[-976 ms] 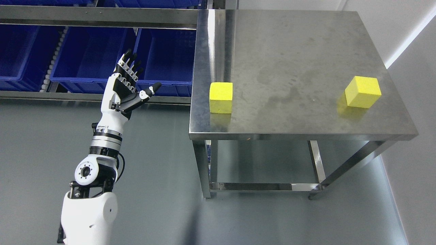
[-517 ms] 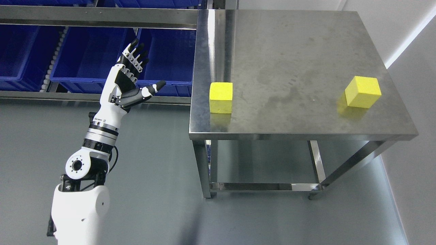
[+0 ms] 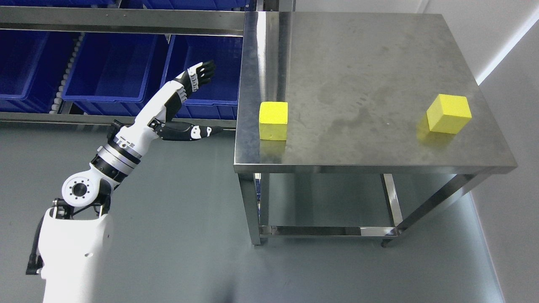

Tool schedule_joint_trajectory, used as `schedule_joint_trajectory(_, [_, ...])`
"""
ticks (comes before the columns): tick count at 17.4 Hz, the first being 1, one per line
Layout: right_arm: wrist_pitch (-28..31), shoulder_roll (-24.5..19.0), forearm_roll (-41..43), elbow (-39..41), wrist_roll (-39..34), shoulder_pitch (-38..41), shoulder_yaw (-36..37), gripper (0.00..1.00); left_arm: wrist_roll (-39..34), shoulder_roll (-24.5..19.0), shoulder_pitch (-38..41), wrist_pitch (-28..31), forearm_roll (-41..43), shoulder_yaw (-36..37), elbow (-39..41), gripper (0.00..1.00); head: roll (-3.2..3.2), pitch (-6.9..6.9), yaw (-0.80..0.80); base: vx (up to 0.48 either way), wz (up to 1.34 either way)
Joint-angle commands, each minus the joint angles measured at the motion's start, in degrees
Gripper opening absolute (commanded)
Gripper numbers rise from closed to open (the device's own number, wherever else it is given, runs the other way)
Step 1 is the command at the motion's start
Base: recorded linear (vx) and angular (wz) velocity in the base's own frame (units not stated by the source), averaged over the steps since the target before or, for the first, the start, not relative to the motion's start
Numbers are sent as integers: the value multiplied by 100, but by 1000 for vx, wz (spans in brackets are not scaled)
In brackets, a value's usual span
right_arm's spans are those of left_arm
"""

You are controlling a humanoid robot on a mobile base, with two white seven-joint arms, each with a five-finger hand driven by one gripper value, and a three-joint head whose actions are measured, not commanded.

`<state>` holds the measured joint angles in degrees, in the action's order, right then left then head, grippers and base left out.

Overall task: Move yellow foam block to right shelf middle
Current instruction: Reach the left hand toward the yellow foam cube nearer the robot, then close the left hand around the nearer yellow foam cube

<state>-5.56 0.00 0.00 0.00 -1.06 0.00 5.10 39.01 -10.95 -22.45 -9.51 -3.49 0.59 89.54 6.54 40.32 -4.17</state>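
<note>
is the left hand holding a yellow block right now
No, the left hand is open and empty beside the steel table, while both yellow foam blocks sit untouched on it.

Left hand (image 3: 181,107) raised on outstretched arm, fingers spread, empty.
</note>
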Motion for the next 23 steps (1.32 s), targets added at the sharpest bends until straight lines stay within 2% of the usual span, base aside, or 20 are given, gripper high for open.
schedule_joint_trajectory(1, [2,100,0,100,0,-9,0,100,213,-372,-697,-112,454,722,-1296,97,0,0,0,0,0])
schedule_joint_trajectory(7, [2,100,0,100,0,-18,0,100,213,-109,-1261,-112,674,1047,-1992,97,0,0,0,0,0])
schedule_joint_trajectory(10, [2,100,0,100,0,-9,0,100,265,286,-1297,-95,683,1180,-2141,97,0,0,0,0,0])
schedule_joint_trajectory(13, [2,100,0,100,0,-9,0,100,274,488,-1314,-95,683,1250,-2414,97,0,0,0,0,0])
schedule_joint_trajectory(18, [2,100,0,100,0,-18,0,100,309,708,-1569,-95,701,1409,-2923,97,0,0,0,-4,-64])
schedule_joint_trajectory(20, [2,100,9,100,0,-9,0,100,300,753,-1700,-95,954,1435,-3283,97,0,0,0,-34,-152])
schedule_joint_trajectory(23, [2,100,9,100,0,-18,0,100,257,744,-1710,-95,1114,1418,-3399,96,0,0,0,-25,-55])
